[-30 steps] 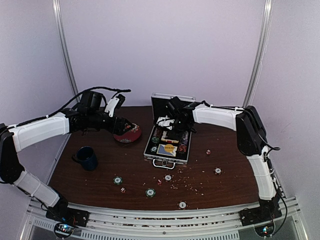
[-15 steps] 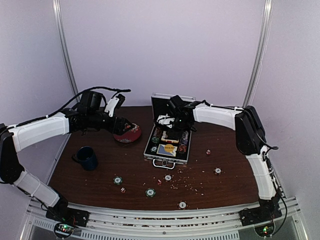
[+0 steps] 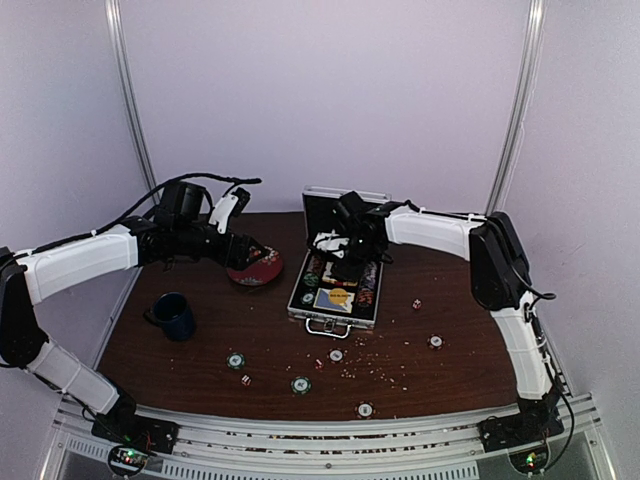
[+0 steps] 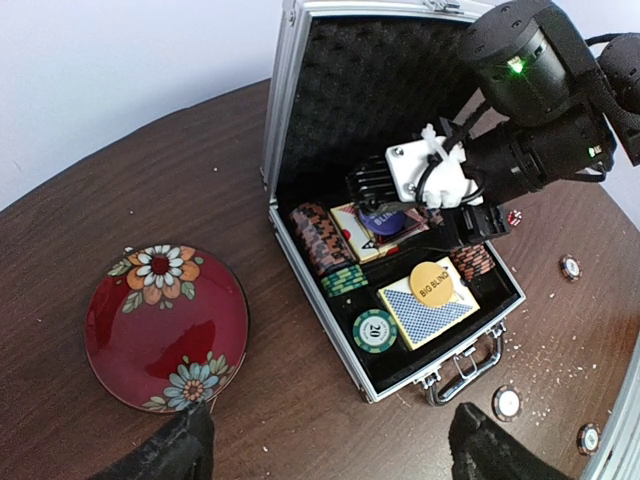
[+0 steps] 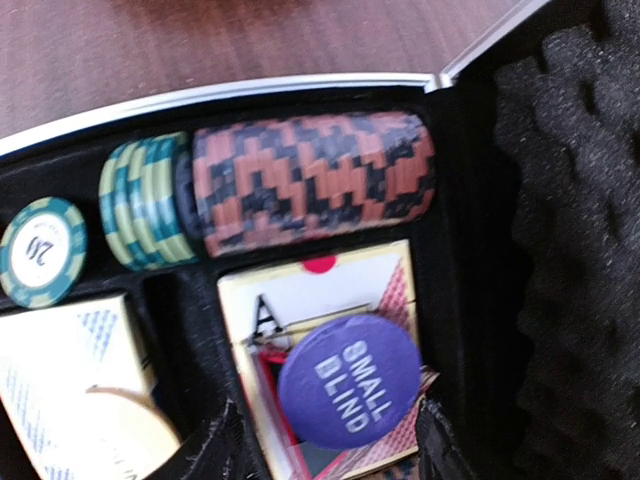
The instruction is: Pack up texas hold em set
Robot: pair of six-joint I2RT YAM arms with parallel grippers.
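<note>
Apparently the right gripper [image 5: 328,432] is working inside the open case [image 4: 390,90], which sits mid-table with its foam-lined lid propped upright. Its fingers stand apart on either side of the blue disc [image 5: 348,382], which lies flat on the pink card box [image 5: 330,285] in the far compartment; a gap shows on 1 side, so I judge the claw spread rather than gripping, placed to seat the disc or let it go. Beside it a row of orange chips [image 5: 310,180] already fills its slot. The left gripper [image 4: 325,450] hangs wide and empty just beside the red plate [image 4: 165,325] – parked clear of the case, probably so the 2 arms do not collide. Loose chips [image 3: 301,384] and a die [image 3: 417,304] remain scattered on the table [image 3: 250,340], so much packing is left. Against the view 1 second back, the right wrist has crept only slightly over the case – the left arm and the scattered pieces have not moved.
</note>
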